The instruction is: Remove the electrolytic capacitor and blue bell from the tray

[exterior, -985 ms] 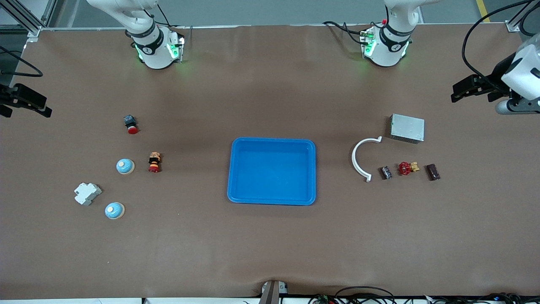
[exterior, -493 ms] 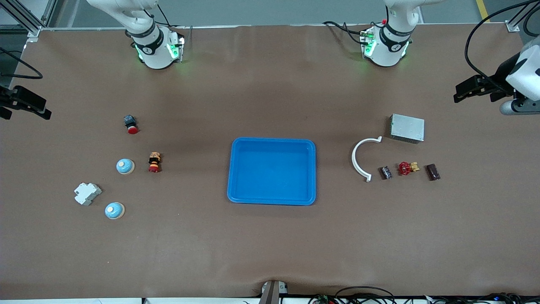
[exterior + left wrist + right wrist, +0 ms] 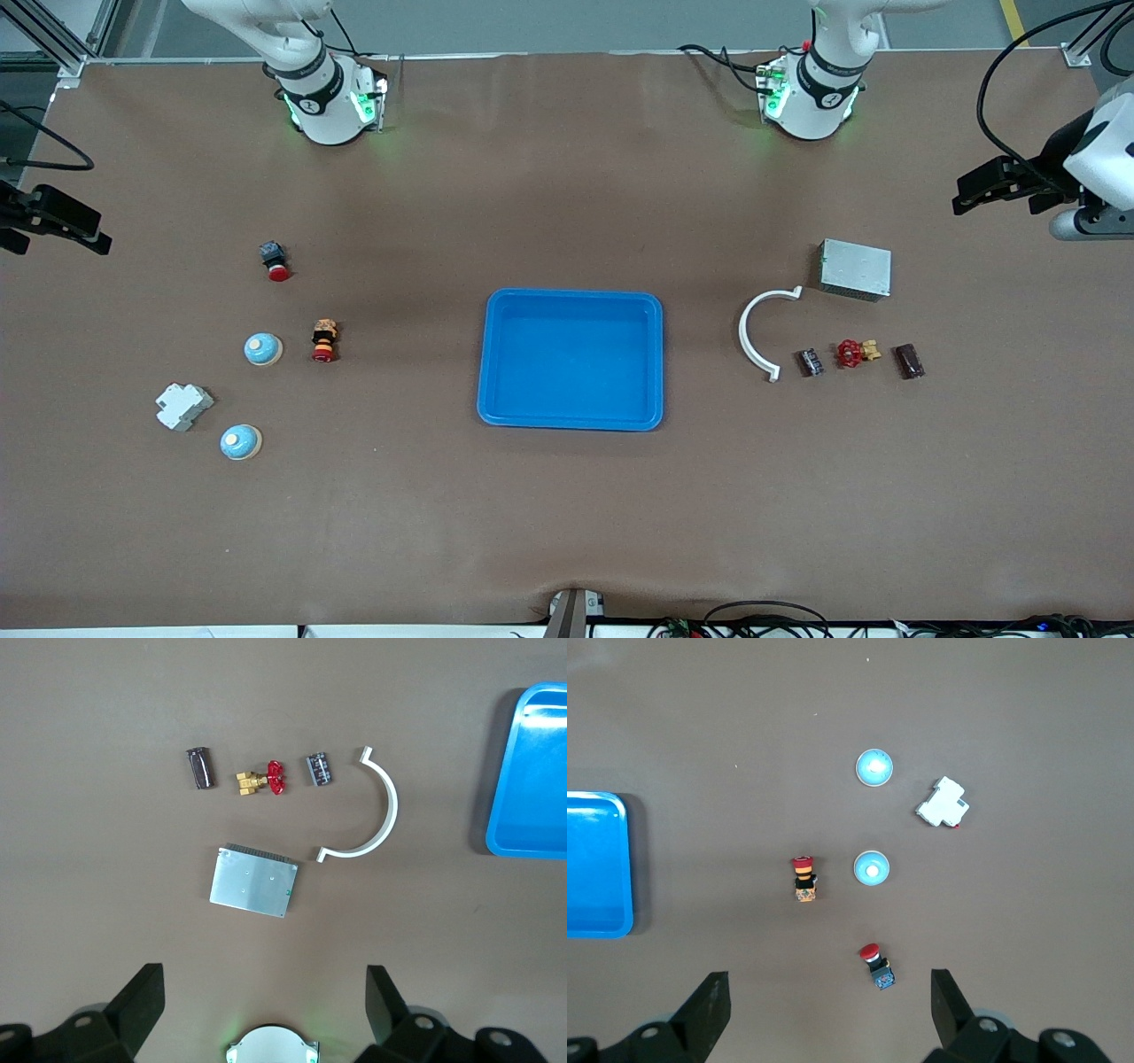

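Two blue dome bells lie toward the right arm's end of the table, one (image 3: 263, 349) farther from the front camera than the other (image 3: 240, 442); both show in the right wrist view (image 3: 871, 868) (image 3: 874, 767). A small black capacitor (image 3: 811, 361) (image 3: 320, 768) and a dark brown cylinder (image 3: 909, 361) (image 3: 201, 768) lie toward the left arm's end. A blue tray (image 3: 496, 359) sits mid-table with nothing in it. My left gripper (image 3: 974, 190) (image 3: 264, 1010) hangs open and empty high over the left arm's end. My right gripper (image 3: 80, 230) (image 3: 830, 1010) hangs open and empty high over the right arm's end.
Near the capacitor are a red valve (image 3: 852, 354), a white curved piece (image 3: 753, 332) and a metal box (image 3: 855, 269). Near the bells are a white breaker (image 3: 184, 406), a red push button (image 3: 275, 260) and a second button (image 3: 325, 341).
My left gripper has not moved. My right gripper has shifted only a little. Nothing on the table has moved.
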Motion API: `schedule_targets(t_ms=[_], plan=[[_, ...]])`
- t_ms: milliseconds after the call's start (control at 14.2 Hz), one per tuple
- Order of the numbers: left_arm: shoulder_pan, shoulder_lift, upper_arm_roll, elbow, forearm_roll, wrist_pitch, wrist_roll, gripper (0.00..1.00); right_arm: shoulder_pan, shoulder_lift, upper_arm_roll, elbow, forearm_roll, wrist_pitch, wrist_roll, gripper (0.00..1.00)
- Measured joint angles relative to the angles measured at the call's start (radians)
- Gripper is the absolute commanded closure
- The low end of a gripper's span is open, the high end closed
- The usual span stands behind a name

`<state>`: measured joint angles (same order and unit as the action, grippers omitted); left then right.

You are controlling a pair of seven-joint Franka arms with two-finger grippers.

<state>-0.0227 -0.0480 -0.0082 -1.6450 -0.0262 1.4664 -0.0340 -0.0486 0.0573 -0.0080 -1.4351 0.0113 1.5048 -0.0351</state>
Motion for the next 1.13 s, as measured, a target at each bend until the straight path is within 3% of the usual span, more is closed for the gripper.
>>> schedule_targets(t_ms=[1126], plan=[[-0.002, 0.011, 0.005, 0.005, 0.000, -0.002, 0.000, 0.00, -0.015, 0.000, -0.001, -0.002, 0.004, 0.050, 0.000, 0.00]])
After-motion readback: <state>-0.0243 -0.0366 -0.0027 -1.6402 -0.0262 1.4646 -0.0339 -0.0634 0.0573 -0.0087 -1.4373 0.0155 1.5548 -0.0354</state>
